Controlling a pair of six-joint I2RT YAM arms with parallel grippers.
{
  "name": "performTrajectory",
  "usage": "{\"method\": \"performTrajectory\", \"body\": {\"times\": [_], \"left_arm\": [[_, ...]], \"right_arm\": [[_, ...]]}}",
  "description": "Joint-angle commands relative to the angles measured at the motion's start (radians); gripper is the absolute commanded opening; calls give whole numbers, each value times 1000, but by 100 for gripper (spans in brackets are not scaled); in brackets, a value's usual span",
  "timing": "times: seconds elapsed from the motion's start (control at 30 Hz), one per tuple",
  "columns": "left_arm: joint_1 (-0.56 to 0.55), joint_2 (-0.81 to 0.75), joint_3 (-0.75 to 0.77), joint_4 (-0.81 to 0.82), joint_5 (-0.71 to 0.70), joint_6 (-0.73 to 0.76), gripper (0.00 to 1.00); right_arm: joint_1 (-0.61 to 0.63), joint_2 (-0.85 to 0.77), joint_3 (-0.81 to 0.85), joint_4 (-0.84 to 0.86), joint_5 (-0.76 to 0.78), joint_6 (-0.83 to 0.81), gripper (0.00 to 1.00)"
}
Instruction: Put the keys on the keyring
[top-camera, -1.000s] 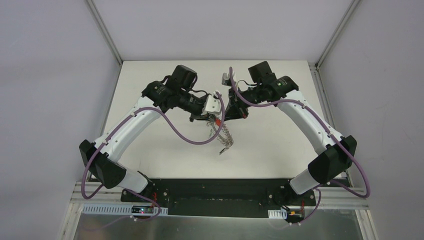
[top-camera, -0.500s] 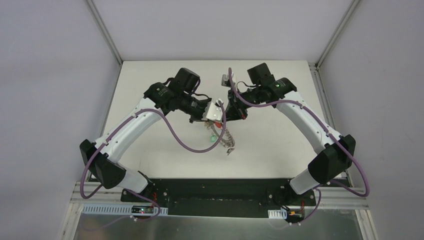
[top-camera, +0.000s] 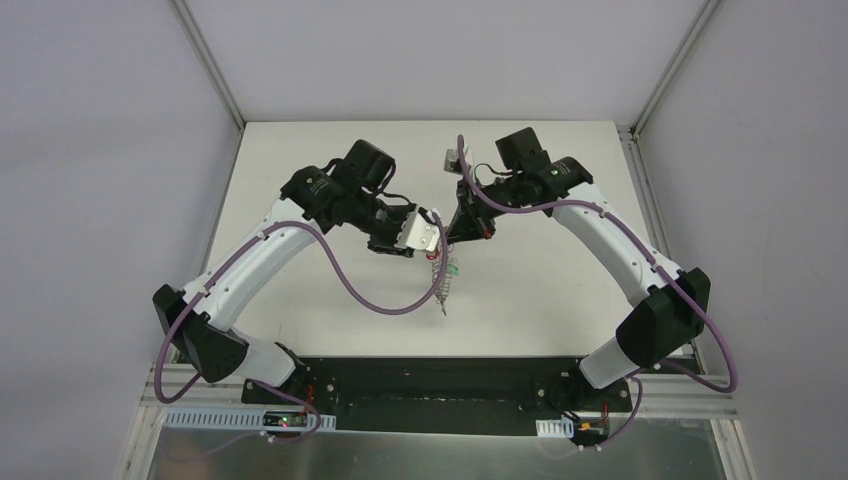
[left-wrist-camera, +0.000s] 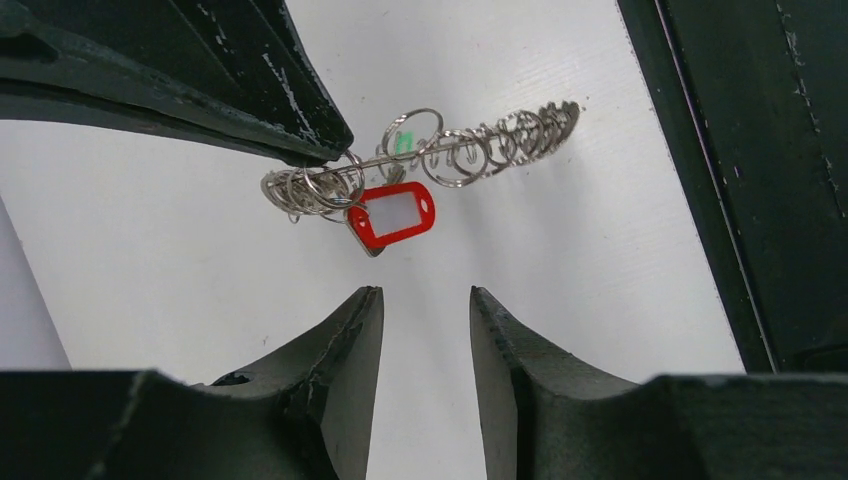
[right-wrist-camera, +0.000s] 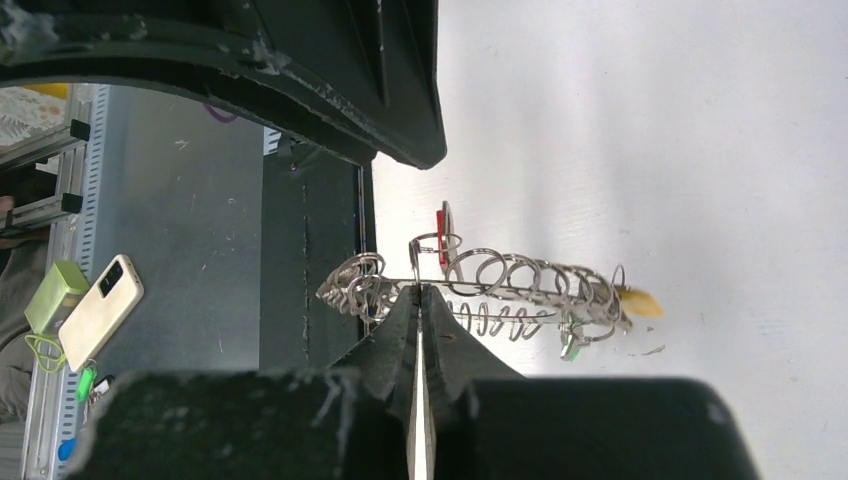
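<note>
The ring (right-wrist-camera: 355, 285) is clamped by the right claw (right-wrist-camera: 421, 296). The left claw (left-wrist-camera: 427, 300) is parted just short of a red key (left-wrist-camera: 392, 213), its white label seemingly blank.

Shiny metal keyring (left-wrist-camera: 520, 128), glossy plastic on red key (left-wrist-camera: 392, 213).

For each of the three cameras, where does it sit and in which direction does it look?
Top external: fixed above, behind the arm bases, looking down at the table; both arms show.
Left wrist: on the left arm, facing the keyring past the open left tool.
Right wrist: on the right arm, looking along the right tool, shut on the keyring.
Shared: all three show the keyring hanging from the right tool.
</note>
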Motion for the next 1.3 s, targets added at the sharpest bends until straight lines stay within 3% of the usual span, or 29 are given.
{"method": "performTrajectory", "body": {"times": [0.0, 0.3, 0.6, 0.97, 1.27], "left_arm": [[-6, -38, 22, 71, 20, -112, 39], [-6, -46, -52, 321, 17, -452, 39], [-4, -37, -71, 366, 86, -542, 32], [28, -39, -138, 489, 173, -703, 29], [31, -41, -155, 500, 185, -720, 16]], "right_arm": [[-3, -18, 5, 42, -42, 14, 0], [-8, -35, -14, 58, -73, 17, 0], [-18, -67, -43, 93, -106, 6, 0], [-26, -88, -58, 107, -116, -3, 0], [-30, -93, -61, 117, -106, 10, 0]]}}
